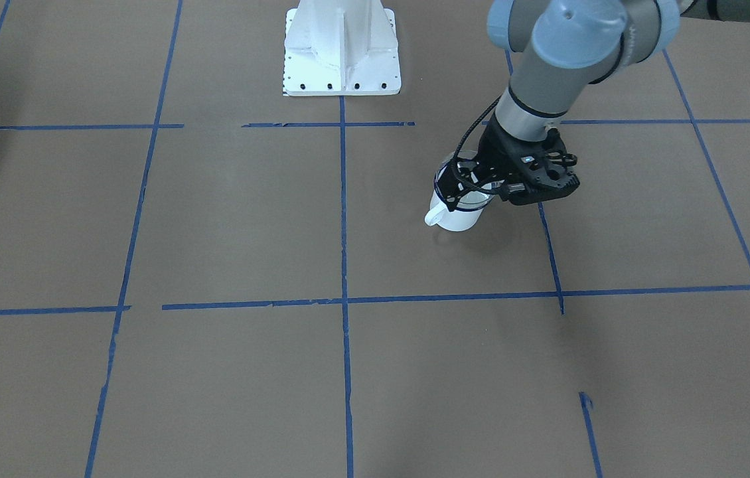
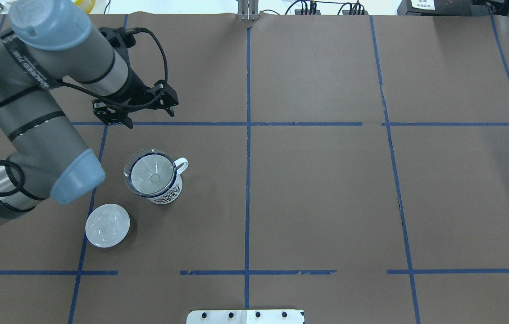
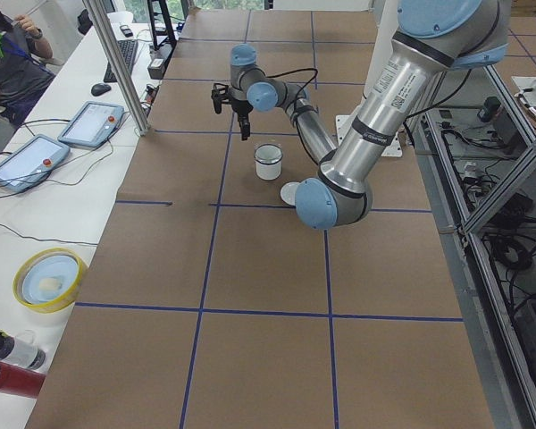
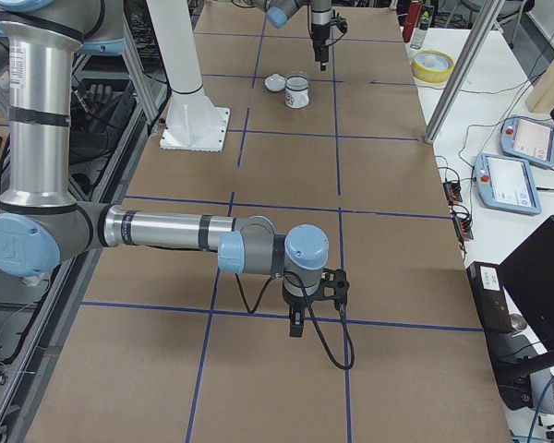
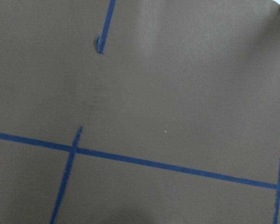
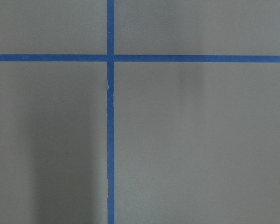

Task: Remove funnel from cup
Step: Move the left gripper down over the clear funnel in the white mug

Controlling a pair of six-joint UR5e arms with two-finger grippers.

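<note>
The cup (image 2: 169,193), a white mug with a dark blue rim, stands on the left half of the table with its handle to the right. The clear funnel (image 2: 151,175) sits in its mouth, spout down. My left gripper (image 2: 139,112) hangs above the table just beyond the cup, clear of it; its jaws look spread and hold nothing. From the front the cup (image 1: 458,218) shows partly behind that gripper. My right gripper (image 4: 295,328) shows only in the exterior right view, far from the cup (image 4: 297,94), and it is open and empty.
A round white lid (image 2: 107,225) lies on the paper near the cup, on the robot's side. The white robot base (image 2: 245,316) is at the near edge. A side table with tablets (image 3: 89,125) and a yellow bowl (image 3: 49,279) runs along the far edge.
</note>
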